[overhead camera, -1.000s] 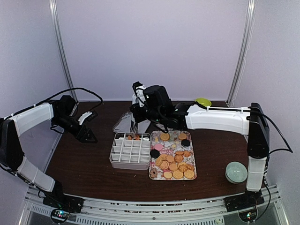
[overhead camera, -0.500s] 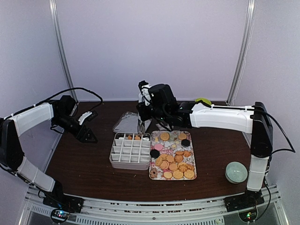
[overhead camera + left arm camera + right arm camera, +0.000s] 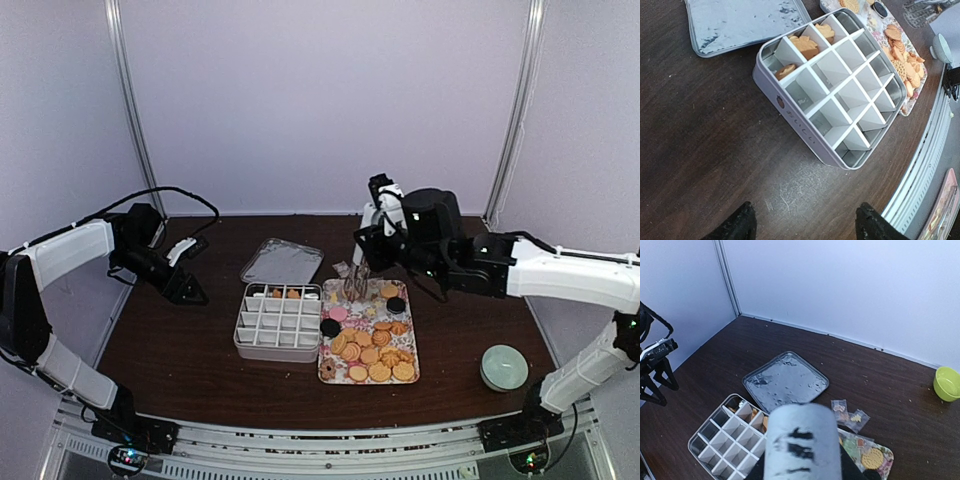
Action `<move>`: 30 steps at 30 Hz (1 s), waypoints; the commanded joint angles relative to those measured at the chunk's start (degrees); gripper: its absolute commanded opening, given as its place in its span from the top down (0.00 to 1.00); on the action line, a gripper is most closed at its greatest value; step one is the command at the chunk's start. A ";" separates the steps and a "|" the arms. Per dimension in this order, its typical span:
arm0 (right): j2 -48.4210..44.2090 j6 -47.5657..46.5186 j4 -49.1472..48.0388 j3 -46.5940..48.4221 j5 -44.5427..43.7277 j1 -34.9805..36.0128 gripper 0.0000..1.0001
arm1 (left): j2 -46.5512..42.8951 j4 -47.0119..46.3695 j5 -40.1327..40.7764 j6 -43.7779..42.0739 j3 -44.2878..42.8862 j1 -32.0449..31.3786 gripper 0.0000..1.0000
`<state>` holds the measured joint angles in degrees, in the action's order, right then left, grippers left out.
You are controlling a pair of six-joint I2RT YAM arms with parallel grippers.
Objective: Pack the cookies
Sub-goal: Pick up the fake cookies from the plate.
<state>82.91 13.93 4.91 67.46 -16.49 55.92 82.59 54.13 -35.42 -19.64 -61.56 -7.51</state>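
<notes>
Cookies (image 3: 370, 350) — small, flat, prob. light and brittle; most loose on floral tray (image 3: 854, 446), a few in far row of divided tin (image 3: 800, 125); pinch singly across edges, gently — right gripper (image 3: 362, 258) clamped on metal tongs (image 3: 355, 284), left gripper (image 3: 802, 225) spread wide, empty.

No word or number can be read anywhere. The side wall of the silver square metal tin with white dividers (image 3: 822, 152), just ahead of the left gripper (image 3: 805, 226), carries a short embossed line of letters (image 3: 801, 126) and a small round dark emblem (image 3: 780, 102) beside it. Both are too faint to make out. The white rounded cylinder (image 3: 802, 440) close under the right wrist camera bears black marks that form no legible character.
</notes>
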 commanded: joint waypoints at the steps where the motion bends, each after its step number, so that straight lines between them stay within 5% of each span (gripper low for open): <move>1: -9.96 4.60 6.21 -9.07 -6.36 1.65 0.68 | 0.29 0.01 -1.28 -1.27 -0.54 -0.05 0.29; 12: -24.01 10.66 21.61 -17.71 -7.88 5.11 0.62 | 0.38 -0.43 -1.66 -0.69 -0.84 -0.05 0.29; 30: -20.78 9.36 14.23 -21.58 -6.19 5.18 0.69 | 0.29 0.30 -1.32 0.63 -2.41 -0.03 0.30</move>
<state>61.76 23.59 21.12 46.48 -22.15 60.77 82.61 54.17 -36.18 -19.53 -62.13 -7.51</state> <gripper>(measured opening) 0.342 0.701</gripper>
